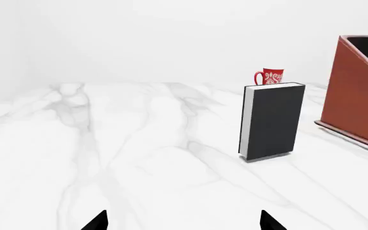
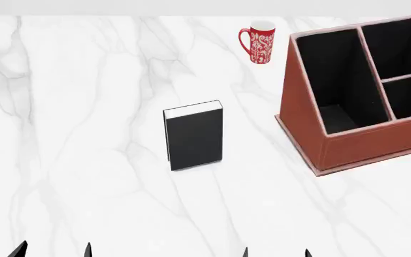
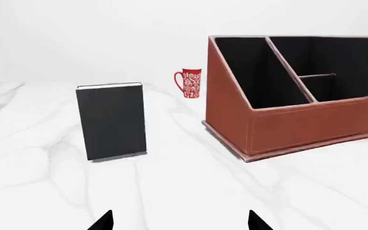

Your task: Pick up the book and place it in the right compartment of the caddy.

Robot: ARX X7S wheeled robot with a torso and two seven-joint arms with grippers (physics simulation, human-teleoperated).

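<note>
At about 7 o'clock in the head view, the left gripper is seen with its jaws apart, holding nothing. One book stands upright near the centre of the marble table, apart from everything. It is judged stiff, fairly heavy and smooth-covered, best clamped across both covers near the top. At 5 o'clock, the right gripper is likewise spread and empty. One mug stands at 1 o'clock, and one caddy at 3 o'clock.

A red ceramic mug with a white pattern stands upright at the far side of the white, grey-veined marble tabletop, handle turned to the left.
</note>
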